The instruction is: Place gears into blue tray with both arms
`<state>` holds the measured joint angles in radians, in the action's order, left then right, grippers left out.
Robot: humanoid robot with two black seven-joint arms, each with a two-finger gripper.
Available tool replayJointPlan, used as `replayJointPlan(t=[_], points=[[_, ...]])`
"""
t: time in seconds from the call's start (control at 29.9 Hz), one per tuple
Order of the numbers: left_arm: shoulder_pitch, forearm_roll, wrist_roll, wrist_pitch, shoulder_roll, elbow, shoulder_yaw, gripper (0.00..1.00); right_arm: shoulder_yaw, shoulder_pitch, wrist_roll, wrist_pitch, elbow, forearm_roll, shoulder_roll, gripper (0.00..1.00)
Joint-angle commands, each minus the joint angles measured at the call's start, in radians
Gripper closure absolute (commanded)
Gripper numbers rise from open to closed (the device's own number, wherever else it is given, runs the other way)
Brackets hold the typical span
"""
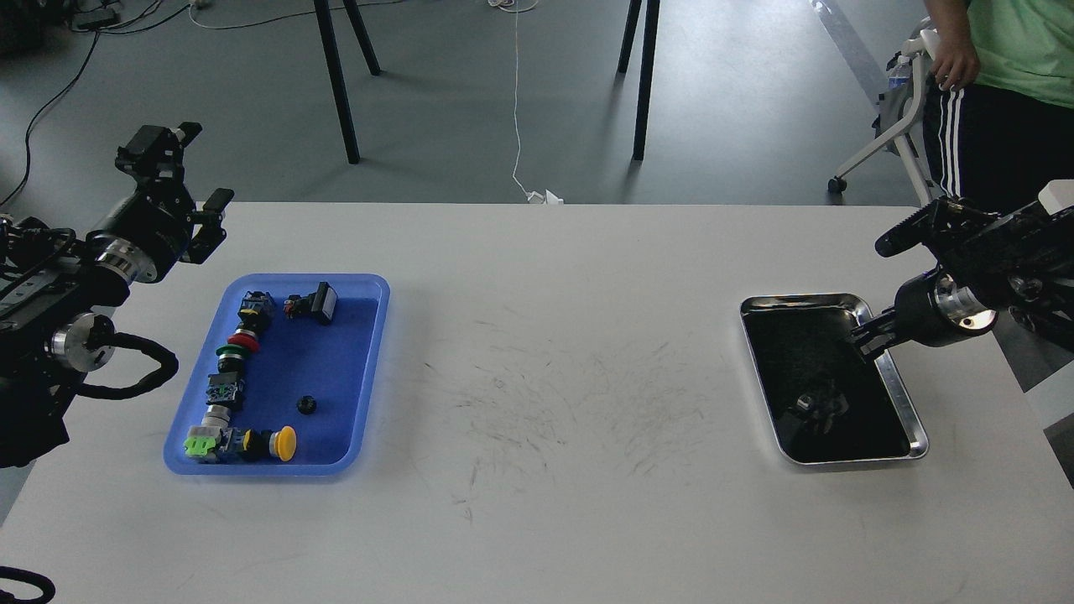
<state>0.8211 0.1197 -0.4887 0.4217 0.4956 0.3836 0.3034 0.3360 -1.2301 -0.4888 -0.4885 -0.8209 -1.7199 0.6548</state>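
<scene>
While one tiny black round gear (pixel 307 405) lies on the floor of the shallow bright-blue plastic tray (pixel 367 375), toward its near right part and apart from everything else in it, a second gear cannot be made out anywhere in the view. Along the tray's left side runs a column of colourful push-button switches (pixel 232 369), with red and green caps in the middle, a bright green block and a yellow mushroom cap (pixel 286 442) at the near end, and one more dark switch with a pale face (pixel 314 304) lying near the far rim. The tray sits on the left part of a white, scuffed table (pixel 537 377).

The left gripper (pixel 178 189) hangs above the table's far left corner, beyond the blue tray and well apart from it; its two black fingers stand clearly spread, with nothing between them. The right gripper (pixel 864 337) reaches in from the right edge and sits over the far right rim of a shiny rectangular steel tray with a dark inside (pixel 916 424); it is seen small and dark, so whether its fingers are spread or pressed together cannot be told. A dim shape on the steel tray's dark floor looks like a reflection. Beyond the table, a person in a green shirt (pixel 1007 42) stands at the far right.
</scene>
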Motion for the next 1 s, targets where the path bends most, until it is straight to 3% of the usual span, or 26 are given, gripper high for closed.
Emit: replayJointPlan(t=[0.0, 0.1, 0.23, 0.33, 0.43, 0.54, 0.8, 0.97], points=[[-0.002, 0.0, 0.0, 0.0, 0.0, 0.0, -0.001, 0.02, 0.0, 0.0, 0.0, 0.0, 0.002, 0.0, -0.004, 0.91], [0.0, 0.0, 0.0, 0.0, 0.0, 0.0, -0.001, 0.02, 0.0, 0.0, 0.0, 0.0, 0.003, 0.0, -0.021, 0.91], [0.0, 0.0, 0.0, 0.0, -0.002, 0.0, -0.001, 0.02, 0.0, 0.0, 0.0, 0.0, 0.006, 0.0, -0.034, 0.82], [-0.002, 0.0, 0.0, 0.0, 0.0, 0.0, 0.0, 0.02, -0.009, 0.0, 0.0, 0.0, 0.014, 0.003, -0.041, 0.66], [-0.002, 0.0, 0.0, 0.0, 0.0, 0.0, -0.001, 0.02, -0.011, 0.0, 0.0, 0.0, 0.014, 0.003, -0.047, 0.59], [-0.002, 0.001, 0.0, 0.002, 0.0, 0.0, -0.001, 0.02, -0.014, 0.0, 0.0, 0.0, 0.014, 0.008, -0.049, 0.46], [-0.006, 0.006, 0.0, 0.009, 0.018, 0.001, -0.001, 0.02, -0.043, -0.003, 0.0, 0.0, 0.011, 0.011, -0.05, 0.44], [-0.02, 0.02, 0.0, 0.067, 0.124, 0.0, -0.009, 0.02, -0.101, -0.006, 0.0, 0.0, 0.003, 0.013, -0.054, 0.42]])
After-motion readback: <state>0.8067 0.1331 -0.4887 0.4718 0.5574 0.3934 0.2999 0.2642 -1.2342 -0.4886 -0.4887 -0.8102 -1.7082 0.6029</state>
